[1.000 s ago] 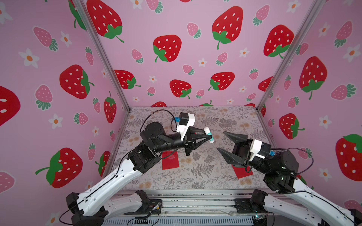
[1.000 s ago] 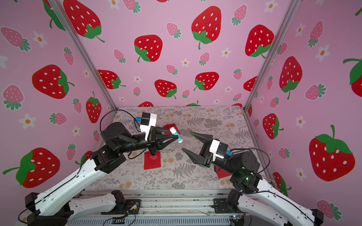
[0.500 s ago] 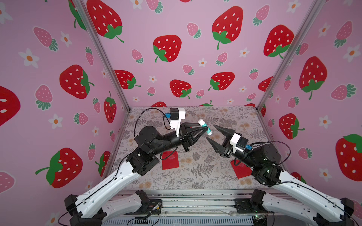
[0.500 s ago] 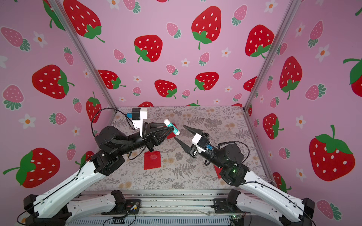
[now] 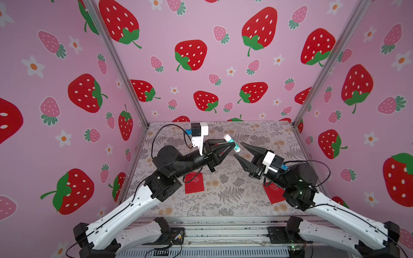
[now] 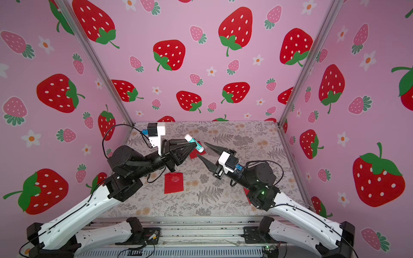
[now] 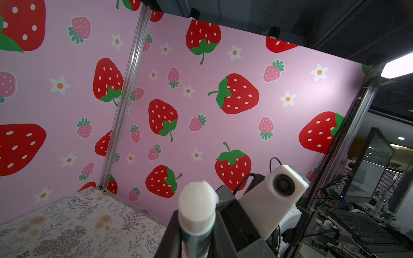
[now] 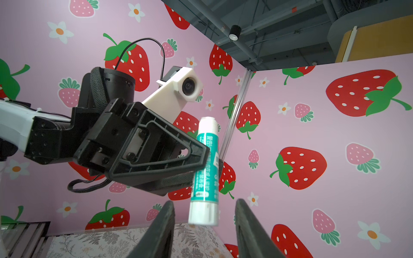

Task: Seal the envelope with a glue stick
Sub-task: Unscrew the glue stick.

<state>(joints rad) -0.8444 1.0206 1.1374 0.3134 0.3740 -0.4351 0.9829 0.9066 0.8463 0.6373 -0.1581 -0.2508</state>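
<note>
The stick (image 5: 232, 143) hangs in mid-air over the table (image 5: 257, 134), at the centre of both top views. The left gripper (image 5: 233, 146) is clamped across its teal band. The right gripper (image 5: 238, 149) stands open, one jaw on each side of the stick's free white end, and the right wrist view shows a gap on both sides.

I judge the stick to be light, stiff and smooth. Being a round tube held by a two-point pinch, it may swivel or slide. The safest hold looks to be square across the white end, close to the band, followed by a pull straight along the axis.

I cannot tell which white end is the cap. In the left wrist view the other end (image 7: 196, 201) looks ragged, and it could be cap or bare glue. One red envelope (image 5: 194, 183) lies at lower centre, and a second (image 5: 271, 195) is half hidden under the right arm. No flap can be made out on either.
</note>
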